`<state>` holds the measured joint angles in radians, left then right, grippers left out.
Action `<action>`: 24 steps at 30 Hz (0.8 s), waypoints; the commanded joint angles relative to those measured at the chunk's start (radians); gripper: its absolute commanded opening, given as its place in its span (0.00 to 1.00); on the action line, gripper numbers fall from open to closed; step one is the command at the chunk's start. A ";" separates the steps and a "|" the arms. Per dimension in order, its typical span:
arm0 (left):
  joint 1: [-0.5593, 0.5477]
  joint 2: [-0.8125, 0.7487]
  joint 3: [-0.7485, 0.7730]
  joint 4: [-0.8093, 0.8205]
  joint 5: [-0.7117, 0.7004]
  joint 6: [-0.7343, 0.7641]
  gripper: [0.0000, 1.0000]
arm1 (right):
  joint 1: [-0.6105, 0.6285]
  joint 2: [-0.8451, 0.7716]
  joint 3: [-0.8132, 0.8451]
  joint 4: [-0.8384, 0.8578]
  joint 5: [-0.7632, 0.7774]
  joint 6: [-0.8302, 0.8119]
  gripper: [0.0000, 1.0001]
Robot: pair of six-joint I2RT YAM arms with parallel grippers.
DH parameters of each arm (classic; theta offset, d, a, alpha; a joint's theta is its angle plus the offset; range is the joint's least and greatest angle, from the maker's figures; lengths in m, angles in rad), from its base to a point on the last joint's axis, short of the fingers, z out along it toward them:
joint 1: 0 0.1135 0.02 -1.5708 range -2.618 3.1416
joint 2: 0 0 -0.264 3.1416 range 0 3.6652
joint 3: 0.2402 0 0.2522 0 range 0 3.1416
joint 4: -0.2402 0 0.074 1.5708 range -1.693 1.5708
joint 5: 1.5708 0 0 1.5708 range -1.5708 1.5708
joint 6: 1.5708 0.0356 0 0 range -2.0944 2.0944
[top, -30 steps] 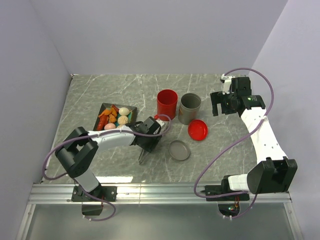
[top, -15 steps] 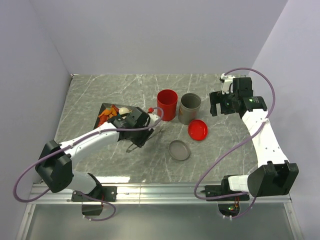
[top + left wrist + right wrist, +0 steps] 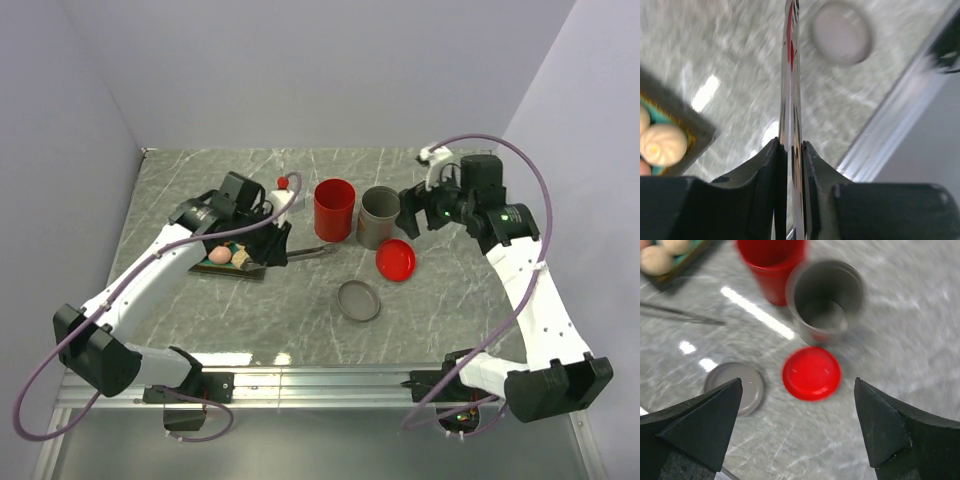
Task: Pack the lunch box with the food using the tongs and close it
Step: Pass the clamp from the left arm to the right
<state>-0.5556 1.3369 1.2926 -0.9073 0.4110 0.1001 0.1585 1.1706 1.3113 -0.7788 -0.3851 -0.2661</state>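
Observation:
My left gripper [image 3: 272, 250] is shut on the thin grey metal tongs [image 3: 310, 252], which stick out to the right toward the red lunch box [image 3: 334, 208]. In the left wrist view the tongs [image 3: 791, 75] run straight up from between the fingers [image 3: 771, 165], both arms pressed together. The food [image 3: 230, 256], a pink ball and a beige one, shows at the tray's front edge; the arm hides the other pieces. The red lid [image 3: 395, 259] lies right of the lunch box. My right gripper [image 3: 798, 384] hangs open above the red lid [image 3: 811, 373], holding nothing.
A grey cup [image 3: 380, 217] stands right beside the lunch box, and its grey lid [image 3: 358, 300] lies flat nearer the front. The dark tray [image 3: 250, 272] sits under the left wrist. Walls close in the table at the left, back and right.
The left gripper closed on the tongs and rose almost straight up beside the tray's edge. The right arm moved left toward the cups.

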 commanded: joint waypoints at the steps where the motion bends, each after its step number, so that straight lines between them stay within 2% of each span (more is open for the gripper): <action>1: 0.031 -0.047 0.091 -0.021 0.207 0.015 0.22 | 0.094 0.009 0.057 0.038 -0.061 -0.093 1.00; 10: 0.088 -0.033 0.120 0.044 0.414 -0.129 0.14 | 0.402 -0.065 0.017 0.141 -0.003 -0.314 1.00; 13: 0.103 -0.033 0.119 0.045 0.466 -0.135 0.13 | 0.516 -0.092 -0.038 0.187 0.063 -0.360 1.00; 24: 0.148 -0.045 0.070 0.093 0.594 -0.204 0.11 | 0.800 -0.057 -0.119 0.294 0.283 -0.533 1.00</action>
<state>-0.4164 1.3064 1.3617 -0.8677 0.9195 -0.0761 0.9020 1.1042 1.2057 -0.5743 -0.2104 -0.7120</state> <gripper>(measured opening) 0.283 0.994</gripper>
